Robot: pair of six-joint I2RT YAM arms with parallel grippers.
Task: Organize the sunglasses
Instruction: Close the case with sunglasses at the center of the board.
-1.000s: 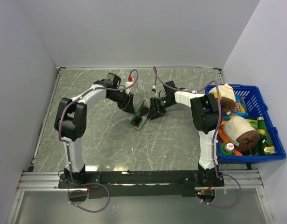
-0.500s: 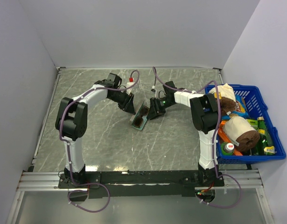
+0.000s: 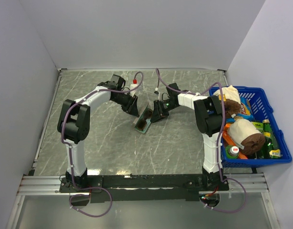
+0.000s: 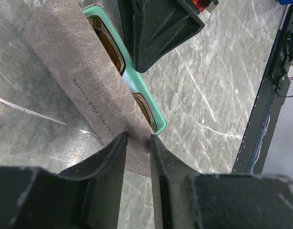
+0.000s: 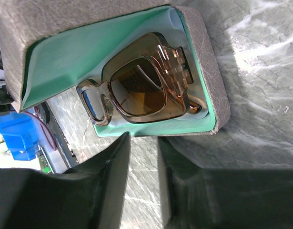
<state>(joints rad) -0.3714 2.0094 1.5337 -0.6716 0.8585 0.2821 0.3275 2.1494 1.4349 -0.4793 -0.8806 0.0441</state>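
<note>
Sunglasses point(image 5: 136, 90) lie folded inside the teal-lined case point(image 3: 144, 117) at the middle of the top view, its lid half raised. On the case's left, the left gripper point(image 4: 136, 138) rests its fingertips against the outside of the grey lid, probably to fold it shut. On its right, the right gripper point(image 5: 142, 138) sets narrowed jaws at the base's rim (gripping or merely bracing, I cannot tell), apparently to steady it.

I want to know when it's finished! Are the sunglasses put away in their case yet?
Nearly. Done: the sunglasses lie folded inside the teal-lined case. In hand: the left gripper rests against the case lid, which stands partly open, while the right gripper sits at the case's front edge. Left: shut the lid fully and let go.
</note>
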